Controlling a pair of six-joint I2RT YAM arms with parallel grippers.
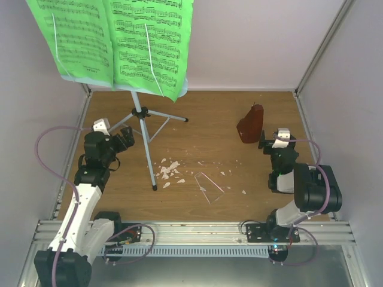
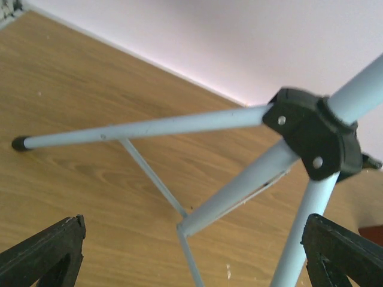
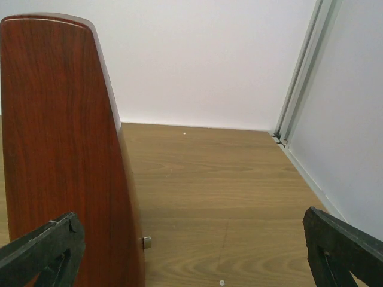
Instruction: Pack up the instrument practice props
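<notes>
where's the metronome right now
In the top view the metronome stands on the right side of the table near the back, just beyond the open right gripper and well right of the music stand.

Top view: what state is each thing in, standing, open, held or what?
music stand: upright, unfolded, legs spread.
sheet music: open, up on the stand.
metronome: upright on the table, not held.
left gripper: open, empty, at the stand's legs.
right gripper: open, empty, beside the metronome.
white crumbs: scattered on the table.
</notes>
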